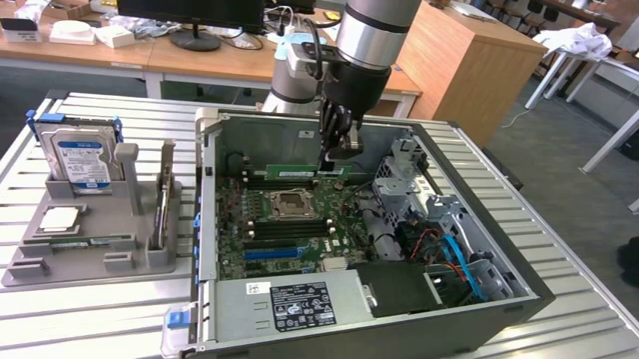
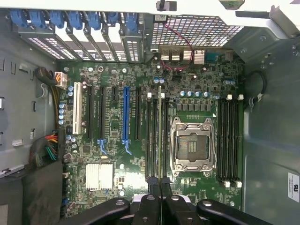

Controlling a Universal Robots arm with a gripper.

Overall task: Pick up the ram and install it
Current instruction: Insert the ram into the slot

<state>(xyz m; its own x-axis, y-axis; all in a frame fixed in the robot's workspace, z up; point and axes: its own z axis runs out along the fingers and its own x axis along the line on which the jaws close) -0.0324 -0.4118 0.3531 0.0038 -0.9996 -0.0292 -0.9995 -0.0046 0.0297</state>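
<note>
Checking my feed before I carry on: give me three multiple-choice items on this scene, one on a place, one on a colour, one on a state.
1. Where is the ram that the gripper carries?
A. in the grey holder
B. over the motherboard inside the case
C. on the table beside the case

2. What colour is that ram's board?
A. green
B. red
C. white

3. How is the gripper?
A. open and empty
B. shut on the ram
C. shut on the hard drive

Answers:
1 B: the stick hangs inside the case, close by the processor socket.
2 A: its long face shows green in the exterior view.
3 B: the fingers pinch the stick's top edge in the wrist view.
</note>
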